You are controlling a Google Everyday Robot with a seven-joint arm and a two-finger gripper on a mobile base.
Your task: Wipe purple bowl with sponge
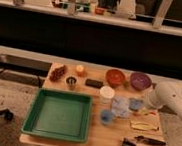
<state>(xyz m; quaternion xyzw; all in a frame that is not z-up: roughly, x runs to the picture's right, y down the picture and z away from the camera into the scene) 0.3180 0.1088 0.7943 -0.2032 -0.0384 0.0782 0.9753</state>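
Observation:
The purple bowl [140,81] stands upright at the back right of the wooden table [95,143], beside an orange-red bowl [115,77]. My white arm comes in from the right. The gripper [138,105] hangs low over the table just in front of the purple bowl, a little short of it. A blue piece [148,114] is right by the gripper and may be the sponge; I cannot tell whether the gripper holds it.
A green tray [59,114] fills the front left. A white cup [106,93], a blue cup [106,117] and a clear container [120,105] stand mid-table. A yellow packet [144,126], a black brush [130,145] and a dark tool [151,141] lie front right.

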